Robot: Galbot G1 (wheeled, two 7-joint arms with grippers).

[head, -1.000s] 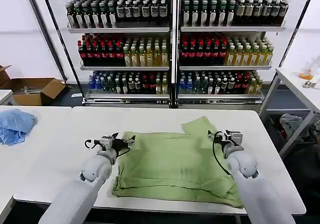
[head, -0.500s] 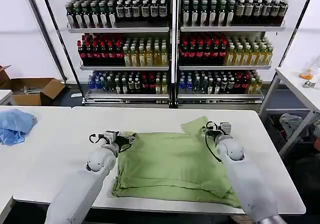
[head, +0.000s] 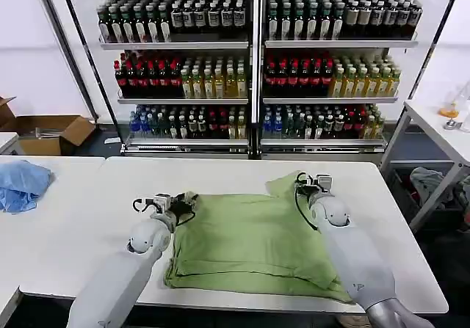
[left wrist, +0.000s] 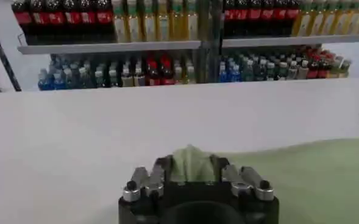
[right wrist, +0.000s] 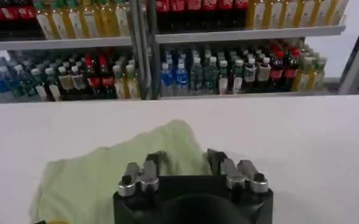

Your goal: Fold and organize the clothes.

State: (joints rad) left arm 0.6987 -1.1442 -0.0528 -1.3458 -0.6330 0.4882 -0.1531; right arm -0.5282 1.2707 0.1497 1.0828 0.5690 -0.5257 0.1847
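We are working on a sage-green shirt [head: 253, 243] lying plain side up on the white table [head: 220, 172], in front of the bottle shelves [head: 253, 64]. Over the last second we have been pushing both arms away from us, toward the shirt's far edge. Our left gripper [head: 181, 202] is now sitting at the shirt's far left corner; in the left wrist view the left gripper [left wrist: 191, 172] has a bunched tuft of green cloth between its narrowly set fingers, so we are judging that corner pinched. Our right gripper [head: 308, 183] is now reaching the sleeve that sticks out at the shirt's far right corner; in the right wrist view the right gripper [right wrist: 182, 163] has its jaws apart with sleeve fabric lying between them, not yet closed on it. That suggests we are getting both far corners in hand, ready for the next fold. The shirt itself has barely shifted.
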